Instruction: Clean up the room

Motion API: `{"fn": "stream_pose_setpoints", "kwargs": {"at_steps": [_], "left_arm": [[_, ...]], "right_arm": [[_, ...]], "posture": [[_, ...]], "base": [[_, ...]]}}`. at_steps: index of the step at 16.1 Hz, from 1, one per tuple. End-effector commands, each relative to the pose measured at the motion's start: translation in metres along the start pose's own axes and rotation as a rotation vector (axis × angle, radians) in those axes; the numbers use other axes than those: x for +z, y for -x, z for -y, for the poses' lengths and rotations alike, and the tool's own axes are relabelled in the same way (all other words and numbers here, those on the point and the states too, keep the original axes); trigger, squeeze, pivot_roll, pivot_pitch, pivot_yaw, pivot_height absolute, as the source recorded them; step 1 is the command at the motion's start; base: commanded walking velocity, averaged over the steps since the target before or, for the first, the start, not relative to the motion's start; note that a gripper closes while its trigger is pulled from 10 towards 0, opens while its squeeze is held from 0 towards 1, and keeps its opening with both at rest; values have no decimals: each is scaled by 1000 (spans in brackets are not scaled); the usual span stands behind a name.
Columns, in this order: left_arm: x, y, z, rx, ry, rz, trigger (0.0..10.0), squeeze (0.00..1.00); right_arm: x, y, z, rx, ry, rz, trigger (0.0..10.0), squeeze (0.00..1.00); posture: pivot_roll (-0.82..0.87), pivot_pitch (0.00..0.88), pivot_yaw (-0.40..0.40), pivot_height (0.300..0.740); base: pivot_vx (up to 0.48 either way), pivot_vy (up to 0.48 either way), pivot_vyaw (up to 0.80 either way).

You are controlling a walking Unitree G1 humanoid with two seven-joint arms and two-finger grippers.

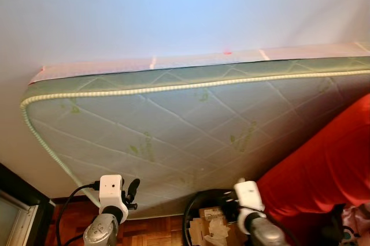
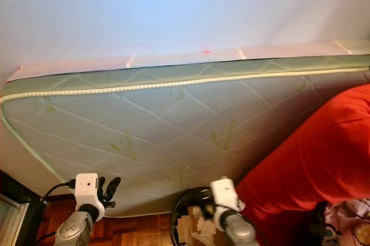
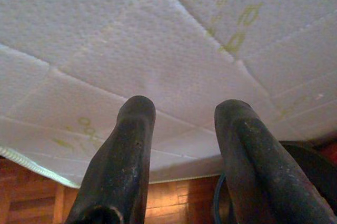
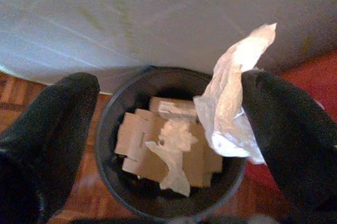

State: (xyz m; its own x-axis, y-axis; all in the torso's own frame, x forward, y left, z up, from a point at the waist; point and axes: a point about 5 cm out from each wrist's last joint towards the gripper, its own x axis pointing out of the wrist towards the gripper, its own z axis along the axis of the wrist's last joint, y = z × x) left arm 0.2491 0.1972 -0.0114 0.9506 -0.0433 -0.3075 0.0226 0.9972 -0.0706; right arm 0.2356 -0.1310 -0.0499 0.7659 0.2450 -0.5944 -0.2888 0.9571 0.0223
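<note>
Two spread fingers of the right gripper (image 4: 168,129) hover above the bin (image 4: 108,129), crumpled plastic (image 4: 231,108) clinging to one; the left gripper (image 3: 181,145) gapes empty before the mattress (image 1: 191,125).

Green-quilted mattress (image 1: 173,119), red blanket (image 1: 324,165)

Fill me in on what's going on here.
The robot is tidying up. Its right gripper hangs open over a black bin holding cardboard scraps, with a crumpled plastic wrapper clinging to one finger, not yet dropped. The left gripper is open and empty, facing a mattress propped against the wall.
</note>
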Motion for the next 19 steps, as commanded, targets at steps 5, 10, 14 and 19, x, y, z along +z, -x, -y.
{"fn": "stream_pose_setpoints", "kwargs": {"at_steps": [5, 10, 14, 19], "left_arm": [[0, 0, 1, -1, 2, 1, 10000, 0], [0, 0, 3, -3, -1, 1, 10000, 0], [0, 0, 3, -2, -1, 0, 10000, 0], [-2, 0, 2, -6, -8, -13, 10000, 0]], "right_arm": [[4, -3, -18, 59, 461, 14, 10000, 0], [2, -5, -32, 119, 872, 35, 10000, 0], [4, -6, -38, 123, 1099, 78, 10000, 0], [21, -13, -47, 93, 338, 40, 10000, 0]], "posture": [[62, 62, -26, 740], [62, 62, -28, 740], [65, 62, -30, 740], [63, 64, -27, 740]], "base": [[0, 0, 0], [0, 0, 0], [0, 0, 0], [0, 0, 0]]}}
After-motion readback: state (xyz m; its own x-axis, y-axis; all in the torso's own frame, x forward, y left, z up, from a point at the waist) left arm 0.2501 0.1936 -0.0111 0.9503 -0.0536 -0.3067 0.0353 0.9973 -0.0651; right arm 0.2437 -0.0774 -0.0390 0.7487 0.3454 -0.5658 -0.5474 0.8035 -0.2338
